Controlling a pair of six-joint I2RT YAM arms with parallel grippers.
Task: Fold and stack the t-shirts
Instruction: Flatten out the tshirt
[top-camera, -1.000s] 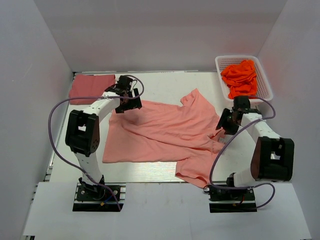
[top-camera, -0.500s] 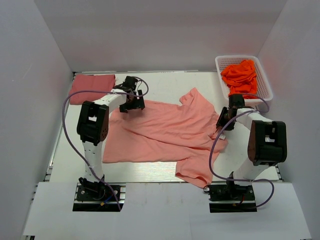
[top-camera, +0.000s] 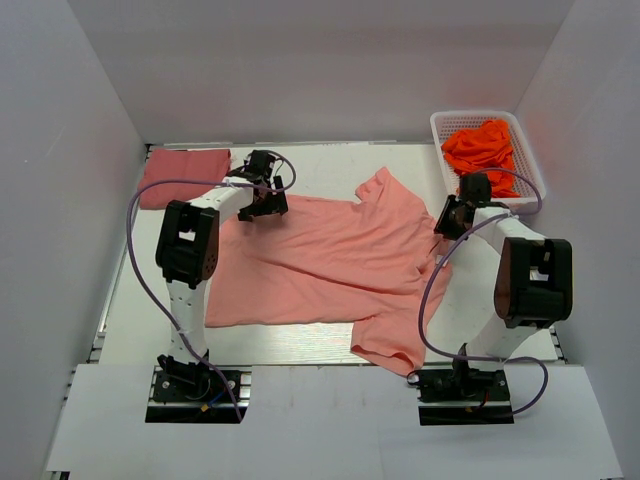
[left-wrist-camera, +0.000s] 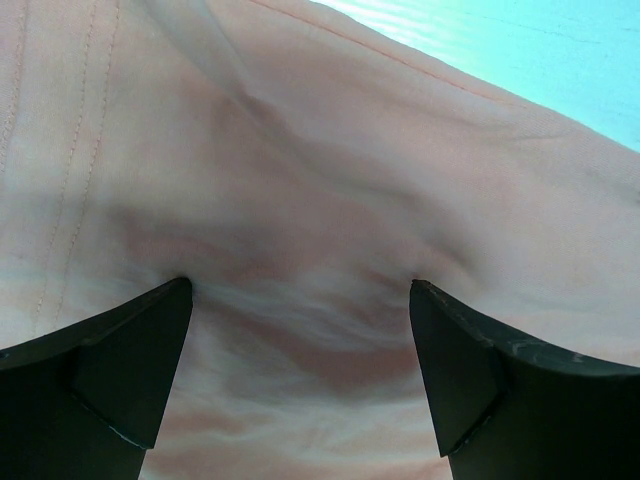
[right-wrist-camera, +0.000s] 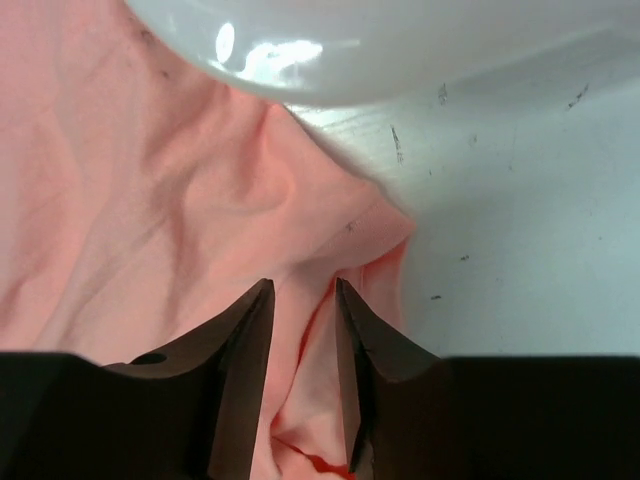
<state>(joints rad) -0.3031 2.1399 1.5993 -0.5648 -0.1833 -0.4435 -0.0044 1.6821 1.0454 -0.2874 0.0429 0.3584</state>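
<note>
The light salmon-pink t-shirt (top-camera: 330, 260) lies spread over the middle of the table, one sleeve hanging off the near edge. My left gripper (top-camera: 264, 200) sits on its far left corner. In the left wrist view (left-wrist-camera: 300, 285) its jaws stand wide open, with the fingertips (left-wrist-camera: 130, 350) resting on the cloth (left-wrist-camera: 320, 180). My right gripper (top-camera: 447, 218) is at the shirt's right edge. In the right wrist view (right-wrist-camera: 303, 290) it is part open over a raised fold of the pink cloth (right-wrist-camera: 160, 200). The darker rose-red t-shirt (top-camera: 183, 177) lies folded at the back left.
A white basket (top-camera: 530, 160) holding orange cloth (top-camera: 482, 152) stands at the back right, just behind my right gripper. White walls enclose the table on three sides. Bare tabletop (right-wrist-camera: 520, 220) shows to the right of the shirt's edge.
My right gripper has moved toward the back, carrying the shirt's right edge with it. My left gripper has shifted slightly back and right. The shirt otherwise lies much as before.
</note>
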